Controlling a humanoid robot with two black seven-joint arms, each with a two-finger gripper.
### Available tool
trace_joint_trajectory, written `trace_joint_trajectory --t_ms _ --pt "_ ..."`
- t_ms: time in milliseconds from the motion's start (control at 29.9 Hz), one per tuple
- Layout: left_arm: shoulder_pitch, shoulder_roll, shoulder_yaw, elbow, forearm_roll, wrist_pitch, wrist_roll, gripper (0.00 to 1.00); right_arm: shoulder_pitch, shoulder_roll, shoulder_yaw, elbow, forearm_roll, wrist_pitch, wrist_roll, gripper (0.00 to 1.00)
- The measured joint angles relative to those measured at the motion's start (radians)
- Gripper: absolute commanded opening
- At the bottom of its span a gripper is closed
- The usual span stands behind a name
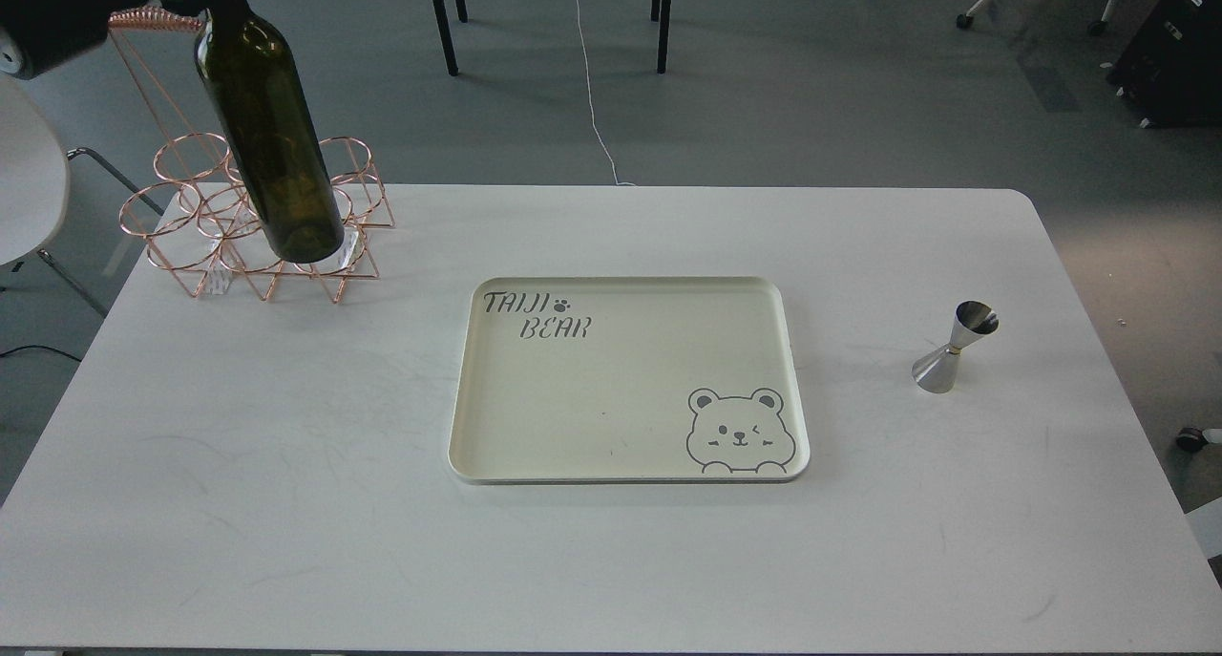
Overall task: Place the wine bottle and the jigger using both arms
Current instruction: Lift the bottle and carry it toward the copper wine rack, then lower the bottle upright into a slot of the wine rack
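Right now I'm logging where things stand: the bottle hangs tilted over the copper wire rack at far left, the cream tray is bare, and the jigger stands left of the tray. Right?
One slip: the jigger stands right of the tray, on the table, as the head view shows. The wine bottle does hang tilted over the copper wire rack at far left, and the tray is bare.
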Motion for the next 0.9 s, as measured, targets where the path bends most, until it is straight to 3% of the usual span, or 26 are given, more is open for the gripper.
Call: trace_joint_trajectory --t_ms 902 --pt "-0.021 -0.088 0.002 0.187 0.003 0.005 0.006 0.07 -0.003 0.003 0.0 -0.002 0.0 -0.002 0.0 0.97"
